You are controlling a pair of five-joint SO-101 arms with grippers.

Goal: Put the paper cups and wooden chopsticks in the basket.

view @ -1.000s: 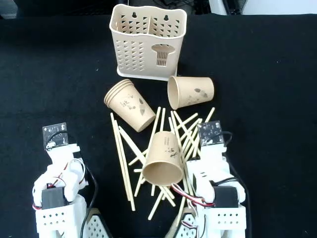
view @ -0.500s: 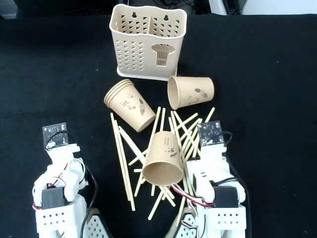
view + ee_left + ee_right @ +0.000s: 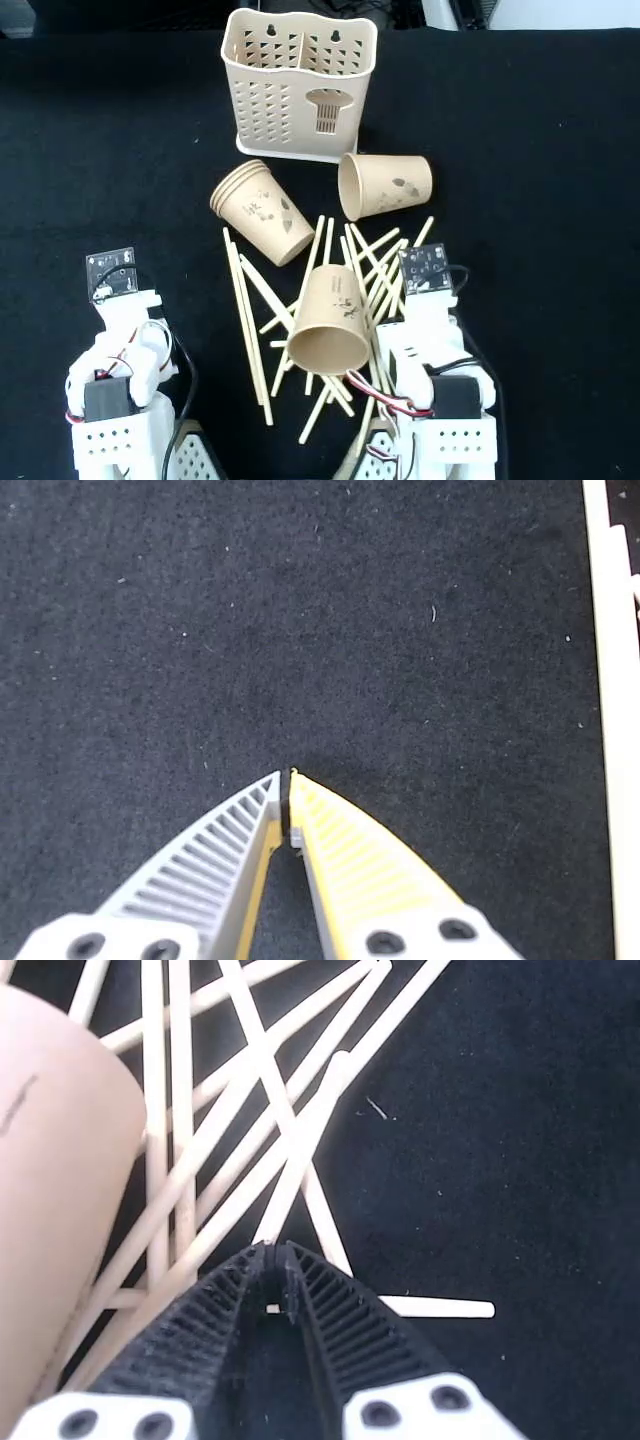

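Black cloth covers the table [image 3: 540,150]. The basket [image 3: 298,85] stands upright at the far middle, with two compartments. Just in front of it a stack of paper cups [image 3: 258,212] lies on its side, and a single cup [image 3: 385,185] lies beside the stack, close to the basket's base. A third cup [image 3: 332,320] lies on the scattered wooden chopsticks [image 3: 248,320], mouth toward the arms. The left arm [image 3: 115,340] sits at the near left, well apart from the pile. The left gripper [image 3: 285,776] has its fingers pressed together over bare cloth, holding nothing. The right arm [image 3: 430,330] sits at the pile's right edge. The right gripper [image 3: 272,1250] is closed too, empty, tips just over crossed chopsticks [image 3: 290,1150], the third cup [image 3: 50,1160] alongside.
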